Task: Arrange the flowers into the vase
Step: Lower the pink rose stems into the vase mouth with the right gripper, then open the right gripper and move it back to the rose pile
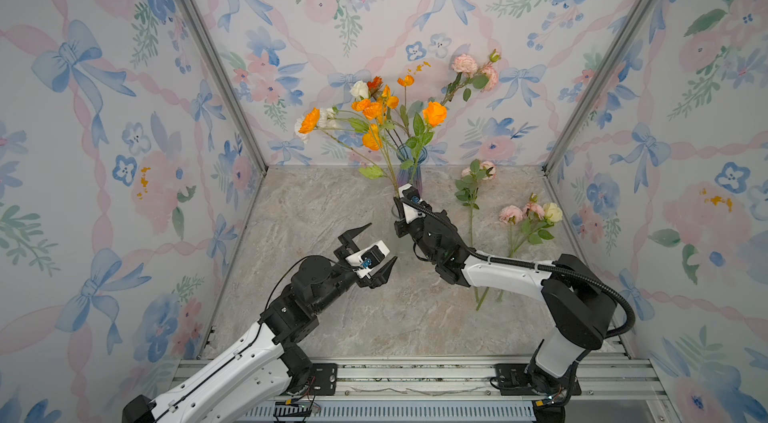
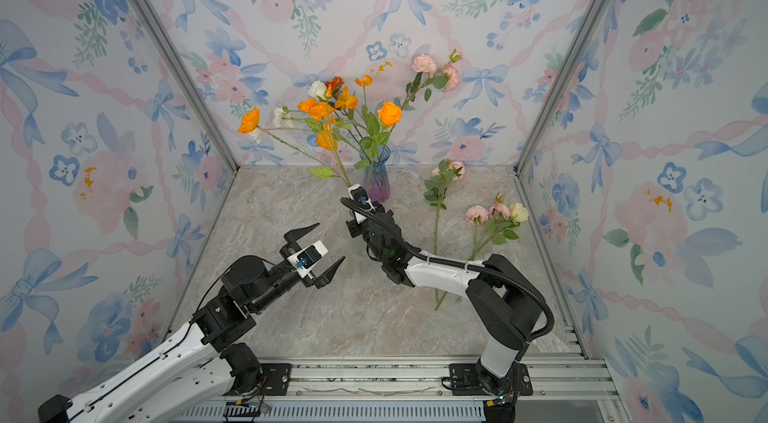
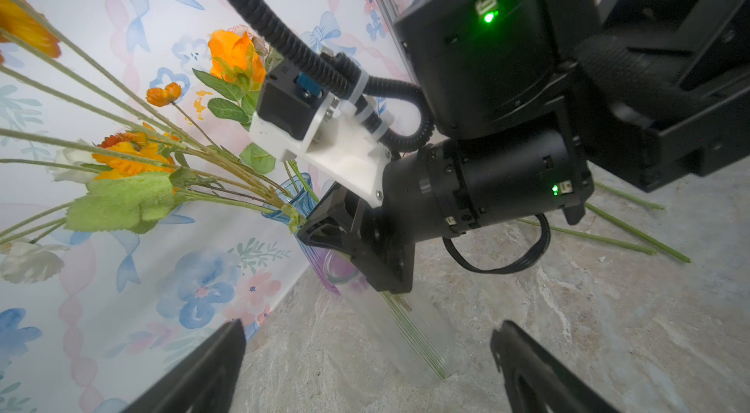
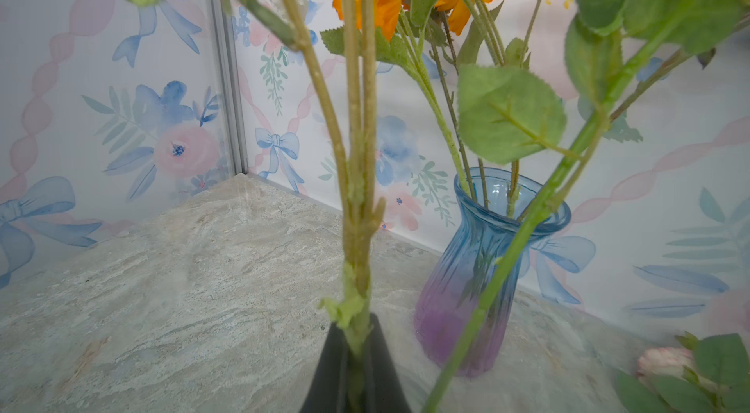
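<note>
My right gripper (image 1: 398, 209) is shut on the stems (image 4: 354, 228) of a bunch of orange flowers (image 1: 370, 113). The bunch leans up and to the left. Directly below that gripper stands a clear ribbed glass vase (image 3: 406, 329), and green stems show inside it. Just behind is a blue and purple vase (image 1: 409, 169) holding an orange rose (image 1: 434, 113) and a pink spray (image 1: 467, 65). My left gripper (image 1: 382, 242) is open and empty, well above the table to the front left of the clear vase.
Two more sprays lie on the marble table (image 1: 311, 209) to the right. One is pink (image 1: 473, 188), the other pink and pale yellow (image 1: 532, 215). Their stems run under my right arm. Flowered walls close in the back and both sides.
</note>
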`<state>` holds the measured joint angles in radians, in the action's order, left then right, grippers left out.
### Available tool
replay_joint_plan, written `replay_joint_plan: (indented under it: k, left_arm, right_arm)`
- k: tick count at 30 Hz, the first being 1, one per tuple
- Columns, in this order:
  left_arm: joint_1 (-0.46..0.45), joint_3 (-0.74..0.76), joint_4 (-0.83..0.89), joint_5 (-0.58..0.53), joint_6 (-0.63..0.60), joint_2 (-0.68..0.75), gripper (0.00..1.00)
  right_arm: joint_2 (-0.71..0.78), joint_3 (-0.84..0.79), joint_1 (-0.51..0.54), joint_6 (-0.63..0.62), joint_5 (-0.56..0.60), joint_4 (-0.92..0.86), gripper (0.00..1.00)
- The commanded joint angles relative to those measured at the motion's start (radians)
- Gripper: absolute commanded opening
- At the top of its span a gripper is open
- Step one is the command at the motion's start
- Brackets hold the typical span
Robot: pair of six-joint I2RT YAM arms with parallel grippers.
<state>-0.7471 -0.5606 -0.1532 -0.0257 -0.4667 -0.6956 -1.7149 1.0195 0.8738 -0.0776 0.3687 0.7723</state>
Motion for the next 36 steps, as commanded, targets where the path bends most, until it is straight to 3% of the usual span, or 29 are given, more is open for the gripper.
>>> replay_joint_plan:
  k: [1, 19, 21, 25, 30, 36]
  left_arm:
    - [0.007, 0.006, -0.015, 0.015, 0.013, 0.007, 0.98]
    - [0.007, 0.002, -0.01, 0.026, 0.011, 0.011, 0.98]
    - [0.007, 0.001, -0.009, 0.031, 0.011, 0.01, 0.98]
    - [0.006, -0.001, -0.001, 0.057, 0.012, -0.004, 0.98]
    - [0.005, -0.004, 0.0, 0.097, 0.022, -0.029, 0.98]
    - [-0.026, -0.022, 0.02, 0.143, 0.014, -0.105, 0.98]
  right_arm:
    - [0.018, -0.027, 0.016, 0.013, 0.028, 0.023, 0.09]
    - [0.097, -0.067, 0.036, -0.007, 0.055, -0.012, 0.27]
    - [0.119, -0.074, 0.042, -0.013, 0.07, -0.016, 0.31]
    - [0.208, -0.104, 0.048, -0.005, 0.119, -0.048, 0.48]
    - [0.356, -0.095, 0.016, 0.073, 0.225, -0.342, 0.7]
    - [0.449, -0.073, -0.192, 0.376, 0.235, -0.821, 0.77]
